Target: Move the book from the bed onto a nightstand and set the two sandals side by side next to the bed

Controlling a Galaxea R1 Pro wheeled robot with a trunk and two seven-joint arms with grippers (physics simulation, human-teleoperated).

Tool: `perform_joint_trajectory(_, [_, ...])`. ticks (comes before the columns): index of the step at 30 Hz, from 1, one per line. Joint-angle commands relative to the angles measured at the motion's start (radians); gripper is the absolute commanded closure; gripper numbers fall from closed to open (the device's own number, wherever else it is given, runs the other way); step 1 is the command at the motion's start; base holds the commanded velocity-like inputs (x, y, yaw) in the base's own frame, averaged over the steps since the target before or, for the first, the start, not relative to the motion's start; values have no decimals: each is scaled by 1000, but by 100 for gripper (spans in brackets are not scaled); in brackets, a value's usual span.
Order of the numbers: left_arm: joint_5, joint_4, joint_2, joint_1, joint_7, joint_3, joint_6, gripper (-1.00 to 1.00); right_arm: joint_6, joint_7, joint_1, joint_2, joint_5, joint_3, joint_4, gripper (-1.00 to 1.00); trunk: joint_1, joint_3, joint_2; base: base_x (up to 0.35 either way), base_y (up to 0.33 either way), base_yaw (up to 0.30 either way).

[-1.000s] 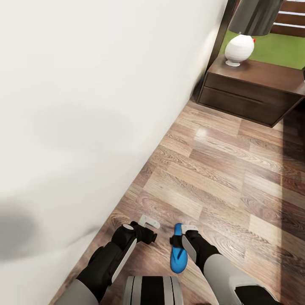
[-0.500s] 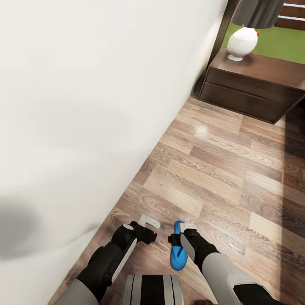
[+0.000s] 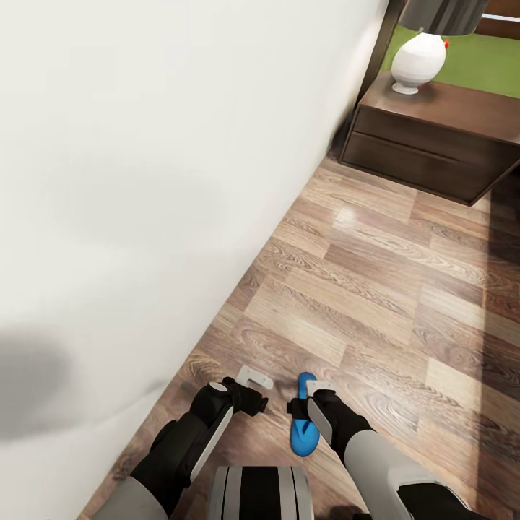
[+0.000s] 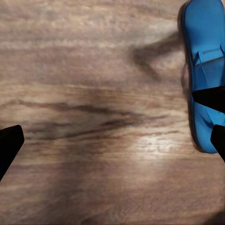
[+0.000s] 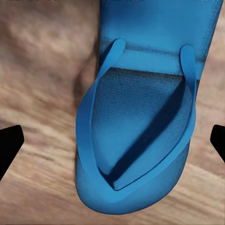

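The right gripper is open over a blue sandal, the sole lying flat on the floor; in the right wrist view that sandal sits between the two dark fingertips, straps facing the camera. The left gripper hangs just beside it, jaws spread and nothing between them; its wrist view looks straight down at bare planks with the sandal off to one side of the fingers. Beneath both grippers runs a light brown wood-plank floor, glossy, with a bright glare patch farther ahead. A plain white wall rises close on the left gripper's outer side and runs forward. Well ahead of the jaws, against that wall's far end, stands the dark wood nightstand with a drawer front, a white lamp on its top, and a green surface behind it.
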Motion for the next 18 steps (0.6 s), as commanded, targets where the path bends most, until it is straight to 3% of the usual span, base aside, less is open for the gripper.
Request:
perform_joint_trajectory(1, [1, -1, 0, 0, -2, 0, 5, -100, 4, -7, 0, 0, -10, 0, -2, -100, 0, -1, 0, 0, 0, 0])
perform_joint_trajectory(18, [1, -7, 0, 1, -2, 0, 5, -100, 4, -7, -1, -1, -10, 1, -2, -100, 0, -1, 0, 0, 0, 0])
